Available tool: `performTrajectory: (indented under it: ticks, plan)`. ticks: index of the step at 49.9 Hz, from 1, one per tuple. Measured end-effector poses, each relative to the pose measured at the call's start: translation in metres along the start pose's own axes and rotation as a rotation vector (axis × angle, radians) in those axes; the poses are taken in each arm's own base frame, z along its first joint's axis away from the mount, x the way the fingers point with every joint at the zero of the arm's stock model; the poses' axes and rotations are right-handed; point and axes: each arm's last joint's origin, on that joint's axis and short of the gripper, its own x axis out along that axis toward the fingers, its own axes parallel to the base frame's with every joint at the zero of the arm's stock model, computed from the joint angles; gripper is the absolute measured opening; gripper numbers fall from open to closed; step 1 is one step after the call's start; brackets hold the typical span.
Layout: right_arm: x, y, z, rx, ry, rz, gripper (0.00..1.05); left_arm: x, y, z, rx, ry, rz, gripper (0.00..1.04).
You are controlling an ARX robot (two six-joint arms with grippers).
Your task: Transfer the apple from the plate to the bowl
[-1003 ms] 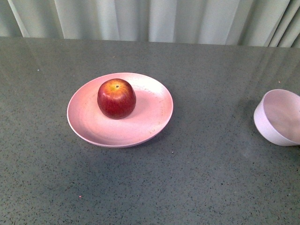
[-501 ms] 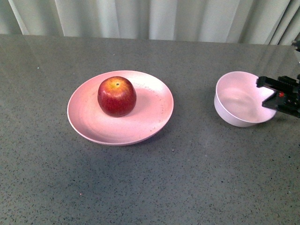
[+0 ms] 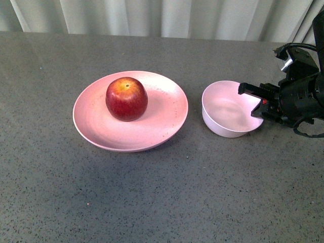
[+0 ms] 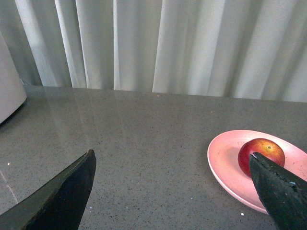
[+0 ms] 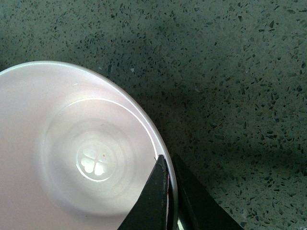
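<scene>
The dark-red apple (image 3: 126,98) sits on the wide pink plate (image 3: 101,134) left of the table's middle. The pale pink bowl (image 3: 228,109) stands upright just right of the plate, empty. My right gripper (image 3: 257,101) is shut on the bowl's right rim; in the right wrist view its fingers pinch the rim (image 5: 169,165) and the bowl's inside (image 5: 72,163) shows. My left gripper (image 4: 172,163) is open and empty, out of the front view. In its wrist view the apple (image 4: 259,151) and plate (image 4: 225,165) lie beside one finger.
The table (image 3: 162,202) is dark grey speckled stone. Pale curtains (image 3: 162,15) hang behind its far edge. A white rounded object (image 4: 9,91) stands at the edge of the left wrist view.
My right arm has come in from the right, carrying the bowl leftward to just beside the plate. The apple and plate have not moved.
</scene>
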Motion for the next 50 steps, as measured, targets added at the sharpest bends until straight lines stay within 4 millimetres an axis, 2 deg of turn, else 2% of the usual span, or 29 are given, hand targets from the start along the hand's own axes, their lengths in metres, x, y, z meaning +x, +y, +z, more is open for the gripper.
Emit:
performTrajectory:
  ticks: [13, 21, 27, 32, 35, 38, 41, 43, 45, 50]
  plan:
    - [-0.001, -0.003, 0.003, 0.002, -0.019, 0.013, 0.32, 0.000, 0.000, 0.000, 0.000, 0.000, 0.000, 0.96]
    - [-0.011, -0.008, 0.008, 0.004, -0.066, 0.038, 0.51, 0.000, 0.000, 0.000, 0.000, 0.000, 0.000, 0.96]
    - [-0.029, -0.011, 0.016, -0.023, -0.149, 0.050, 0.67, 0.000, 0.000, 0.000, 0.000, 0.000, 0.000, 0.96]
    - [-0.059, -0.014, 0.026, -0.068, -0.266, 0.068, 0.84, 0.000, 0.000, 0.000, 0.000, 0.000, 0.000, 0.96]
    - [-0.086, -0.019, 0.029, -0.092, -0.355, 0.086, 0.97, 0.000, 0.000, 0.000, 0.000, 0.000, 0.000, 0.96]
    - [-0.107, -0.023, 0.028, -0.102, -0.414, 0.090, 0.95, 0.000, 0.000, 0.000, 0.000, 0.000, 0.000, 0.96]
    - [-0.114, -0.025, 0.029, -0.117, -0.464, 0.066, 0.94, 0.000, 0.000, 0.000, 0.000, 0.000, 0.000, 0.96]
    - [-0.115, -0.027, 0.026, -0.162, -0.600, 0.000, 0.87, 0.000, 0.000, 0.000, 0.000, 0.000, 0.000, 0.96]
    - [-0.119, -0.033, 0.014, -0.210, -0.715, -0.038, 0.77, 0.000, 0.000, 0.000, 0.000, 0.000, 0.000, 0.96]
    - [-0.135, -0.041, -0.009, -0.262, -0.819, -0.051, 0.57, 0.000, 0.000, 0.000, 0.000, 0.000, 0.000, 0.96]
